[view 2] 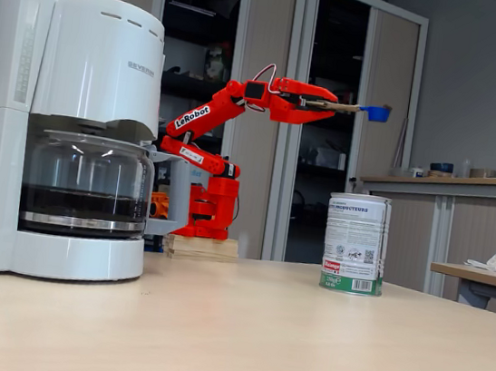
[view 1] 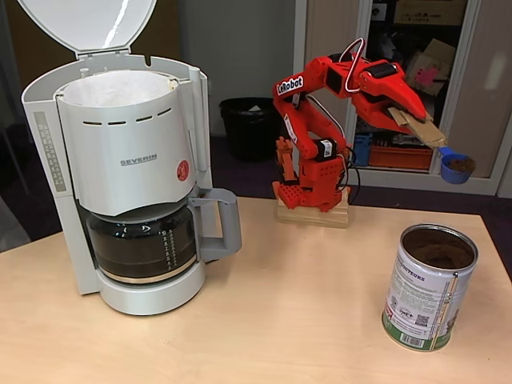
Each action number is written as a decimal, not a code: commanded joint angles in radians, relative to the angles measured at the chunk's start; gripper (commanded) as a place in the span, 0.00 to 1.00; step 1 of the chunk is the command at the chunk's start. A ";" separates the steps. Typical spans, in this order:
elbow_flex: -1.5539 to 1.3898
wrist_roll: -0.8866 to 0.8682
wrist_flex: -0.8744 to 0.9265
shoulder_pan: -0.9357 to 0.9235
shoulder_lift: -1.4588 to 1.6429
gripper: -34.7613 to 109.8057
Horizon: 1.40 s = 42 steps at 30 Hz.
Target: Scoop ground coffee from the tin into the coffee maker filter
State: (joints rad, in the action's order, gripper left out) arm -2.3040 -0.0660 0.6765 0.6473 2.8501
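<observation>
Nearest in a fixed view: the tin (view 1: 430,286), open, upright on the wooden table (view 1: 280,320) at right, dark grounds inside.

The coffee maker (view 1: 132,176) stands at left, well apart from the tin; glass carafe (view 1: 142,244) is seated under it, holding dark liquid. The hinged lid (view 1: 88,24) is up, so the coffee maker filter (view 1: 116,86) lies open from above; whether any grounds are in it, cannot tell.

Farther back: the red arm on a wooden block (view 1: 314,214), its gripper (view 1: 416,122) clamped on a flat cardboard handle ending in a blue scoop (view 1: 456,166).

- Scoop is raised above and beyond the tin and carries brown grounds.
- Judged: 1 scoop loaded; carry and tip into the filter remain.
- Path leftward looks open; the raised lid stands behind the basket.
- Black bin (view 1: 250,124) and cabinets are behind.
</observation>
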 commanded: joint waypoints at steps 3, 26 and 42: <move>0.095 0.011 -0.011 -0.021 -0.054 0.24; 0.331 -0.023 0.051 -0.179 -0.227 0.24; 0.618 0.064 0.147 -0.186 -0.255 0.24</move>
State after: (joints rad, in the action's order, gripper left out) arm -1.7380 -0.0153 0.8191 0.4479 2.5694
